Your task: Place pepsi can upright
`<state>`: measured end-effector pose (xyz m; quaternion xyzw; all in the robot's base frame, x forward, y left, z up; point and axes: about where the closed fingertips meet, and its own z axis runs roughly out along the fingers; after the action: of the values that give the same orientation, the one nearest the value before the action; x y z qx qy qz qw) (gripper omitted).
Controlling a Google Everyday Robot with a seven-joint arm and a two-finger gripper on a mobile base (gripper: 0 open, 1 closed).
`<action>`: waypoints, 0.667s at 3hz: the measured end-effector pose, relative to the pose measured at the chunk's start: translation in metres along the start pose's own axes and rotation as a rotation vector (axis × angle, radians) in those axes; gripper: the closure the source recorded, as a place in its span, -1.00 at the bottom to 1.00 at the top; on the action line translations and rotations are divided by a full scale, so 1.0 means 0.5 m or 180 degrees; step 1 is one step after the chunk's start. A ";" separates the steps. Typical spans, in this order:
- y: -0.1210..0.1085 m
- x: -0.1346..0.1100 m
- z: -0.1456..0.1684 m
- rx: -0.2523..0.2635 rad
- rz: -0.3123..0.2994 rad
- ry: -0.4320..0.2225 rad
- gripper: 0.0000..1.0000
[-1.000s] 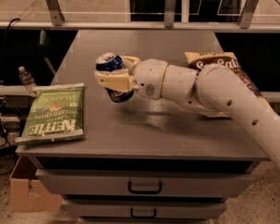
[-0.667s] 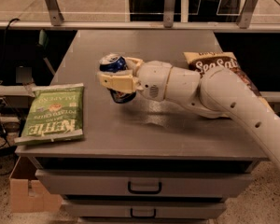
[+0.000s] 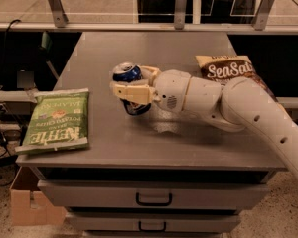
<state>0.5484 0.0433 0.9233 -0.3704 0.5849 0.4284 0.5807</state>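
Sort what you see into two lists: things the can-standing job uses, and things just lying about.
Job: pepsi can, tilted, in the opening gripper over the table.
Lying about: green chip bag; brown chip bag; cardboard box.

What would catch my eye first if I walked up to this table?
First, the big white robot arm reaching in from the right. Its gripper is near the middle of the grey table, with its fingers opening around a small blue pepsi can. Next come a green chip bag lying at the front left edge and a brown chip bag at the right rear, partly behind the arm.
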 end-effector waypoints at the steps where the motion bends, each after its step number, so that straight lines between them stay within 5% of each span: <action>1: 0.003 0.009 -0.008 0.0005 0.0040 0.0009 -0.88; 2: 0.008 0.019 -0.019 0.0030 0.0073 0.0019 -1.00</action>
<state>0.5410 0.0365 0.9139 -0.3622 0.5929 0.4312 0.5757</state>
